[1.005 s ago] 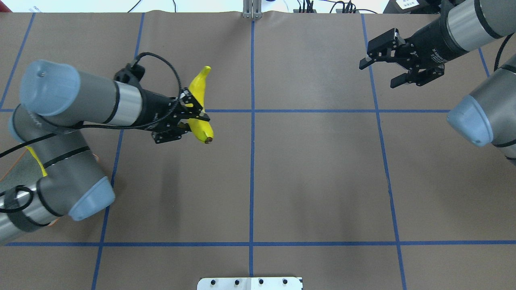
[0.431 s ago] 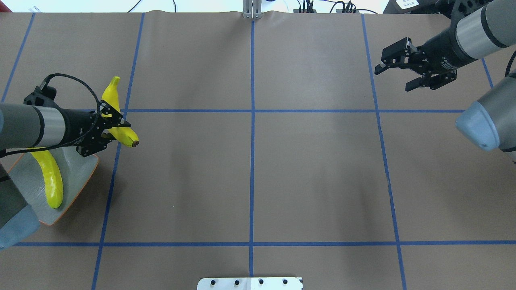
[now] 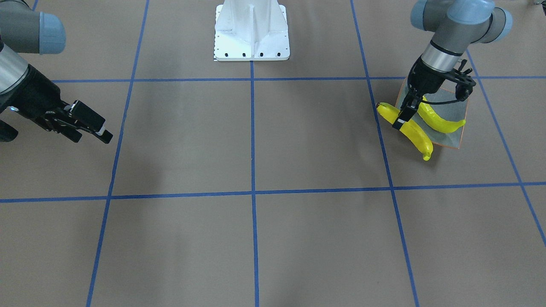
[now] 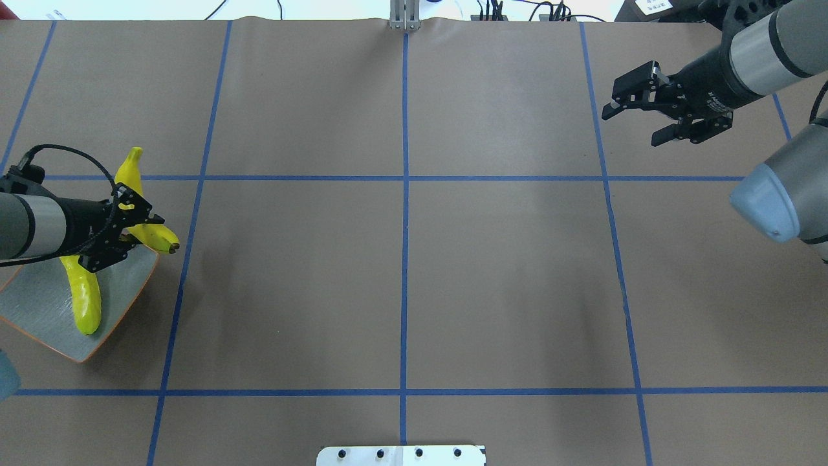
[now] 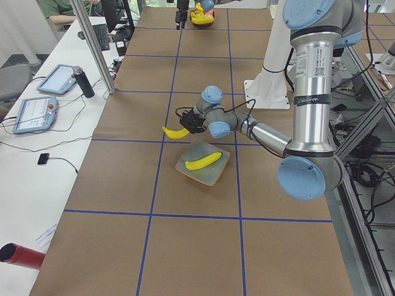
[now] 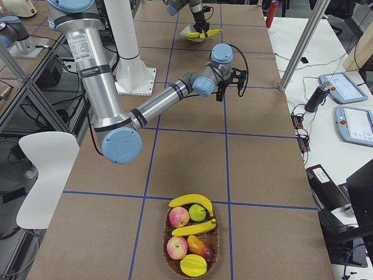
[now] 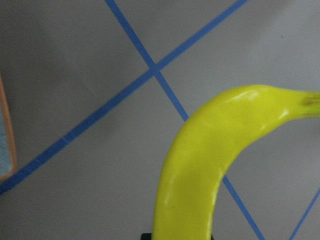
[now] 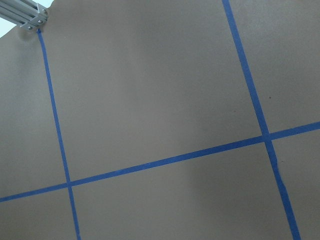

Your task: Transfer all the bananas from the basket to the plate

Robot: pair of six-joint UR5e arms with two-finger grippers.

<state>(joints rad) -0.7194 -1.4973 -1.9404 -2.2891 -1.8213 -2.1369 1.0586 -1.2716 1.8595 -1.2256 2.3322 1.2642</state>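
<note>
My left gripper [image 4: 126, 223] is shut on a yellow banana [image 4: 131, 173], held in the air by the far right corner of the plate [image 4: 39, 310]. The plate is grey-blue with an orange rim, and one greenish-yellow banana [image 4: 85, 301] lies on it. From the front, the held banana [image 3: 417, 137] runs along the plate's [image 3: 448, 102] edge. The left wrist view shows this banana [image 7: 200, 165] at the lower right. My right gripper [image 4: 632, 124] hangs open and empty at the far right. The basket [image 6: 165, 256] holds two bananas [image 6: 189, 202] among other fruit.
The white robot base [image 3: 251, 30] stands at the middle of my side of the table. Blue tape lines cross the brown table cover. Tablets [image 6: 352, 125], cables and a metal post [image 6: 300, 44] are at the table's far side, beyond the cover.
My left gripper carried the banana leftward from mid-table to the plate's corner. The right gripper drew back to the right and then stayed put.
</note>
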